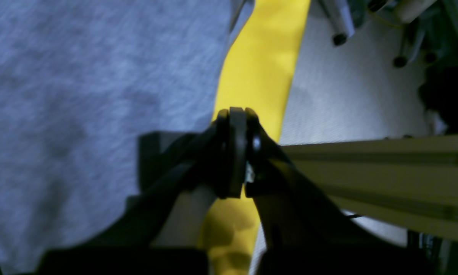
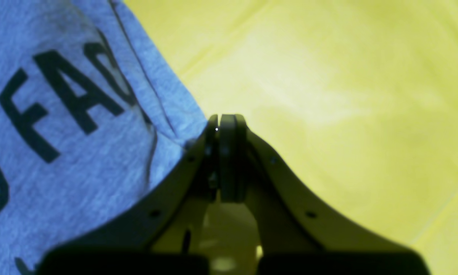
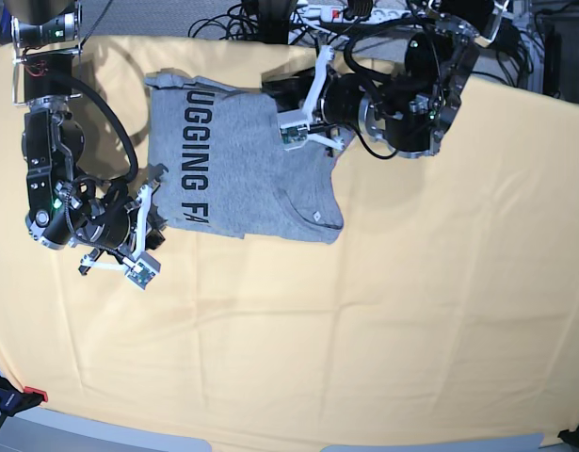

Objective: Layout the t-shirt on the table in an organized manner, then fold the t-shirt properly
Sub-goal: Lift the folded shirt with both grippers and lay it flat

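The heather-grey t-shirt (image 3: 233, 160) is held up between my grippers, well above the far left part of the yellow-orange table (image 3: 364, 330), its black lettering facing up. My right gripper (image 3: 157, 193) is at the shirt's near-left edge. In the right wrist view its jaws (image 2: 227, 118) are shut, and the shirt (image 2: 61, 152) tapers to a point at the fingertips with creases running towards them. My left gripper (image 3: 294, 130) is at the shirt's far-right edge. In the left wrist view it (image 1: 236, 112) is shut at the edge of the blurred shirt (image 1: 80, 114), above the table (image 1: 259, 57).
Cables and a power strip (image 3: 317, 14) lie along the back edge. The left wrist view shows the table's back edge, pale floor (image 1: 347, 95), an aluminium frame bar (image 1: 385, 164) and stand legs (image 1: 339, 38). A red clamp (image 3: 30, 395) sits at the front left corner.
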Robot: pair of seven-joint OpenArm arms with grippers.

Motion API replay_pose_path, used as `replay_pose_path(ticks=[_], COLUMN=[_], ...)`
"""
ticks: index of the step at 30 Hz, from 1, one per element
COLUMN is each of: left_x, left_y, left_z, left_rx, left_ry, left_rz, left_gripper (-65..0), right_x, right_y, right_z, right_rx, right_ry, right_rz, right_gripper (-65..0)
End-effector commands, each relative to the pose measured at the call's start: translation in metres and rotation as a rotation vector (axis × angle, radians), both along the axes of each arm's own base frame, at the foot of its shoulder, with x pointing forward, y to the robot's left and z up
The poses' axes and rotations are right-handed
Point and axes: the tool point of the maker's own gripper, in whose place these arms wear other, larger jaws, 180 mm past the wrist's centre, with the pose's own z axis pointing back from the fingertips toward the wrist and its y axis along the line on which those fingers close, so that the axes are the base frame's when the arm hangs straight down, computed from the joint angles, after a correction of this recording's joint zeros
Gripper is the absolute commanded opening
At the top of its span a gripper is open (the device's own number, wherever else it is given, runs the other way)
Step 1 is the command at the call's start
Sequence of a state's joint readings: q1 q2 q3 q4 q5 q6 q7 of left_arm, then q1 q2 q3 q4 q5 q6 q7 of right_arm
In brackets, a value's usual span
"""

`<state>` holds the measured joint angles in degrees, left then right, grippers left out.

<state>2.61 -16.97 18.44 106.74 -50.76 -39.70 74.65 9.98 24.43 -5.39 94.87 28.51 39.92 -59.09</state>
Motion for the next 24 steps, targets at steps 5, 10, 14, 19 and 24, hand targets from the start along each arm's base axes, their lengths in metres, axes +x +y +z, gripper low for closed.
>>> replay_pose_path(ticks=[5,10,14,19,24], left_x=[0.004,0.005,0.012,0.025,0.046], left_y=[-0.006,-0.002,-0.005,-0.002,0.002], left_z=[0.008,-0.006,-0.012,-0.012,-0.013], left_rx=[-0.029,-0.015,-0.055,-0.036,0.004], left_ry=[-0.023,0.027,0.066,0.032,-0.059], left_rz=[0.000,0.021,0.071,0.076,0.101], left_gripper=[-65.0,-65.0,-65.0,-65.0,-65.0], right_x=[0.010,0.008,0.008,0.001,-0.013], right_y=[-0.004,-0.007,-0.005,0.001,0.000], right_z=[0.009,-0.001,0.000,-0.009,-0.019], right_rx=[0.019,0.026,0.039,0.022,-0.015], right_ry=[-0.030,0.000,0.002,0.035,0.112], right_rz=[-0.007,-0.022,-0.019,0.006,0.030], right_gripper=[-65.0,-65.0,-65.0,-65.0,-65.0])
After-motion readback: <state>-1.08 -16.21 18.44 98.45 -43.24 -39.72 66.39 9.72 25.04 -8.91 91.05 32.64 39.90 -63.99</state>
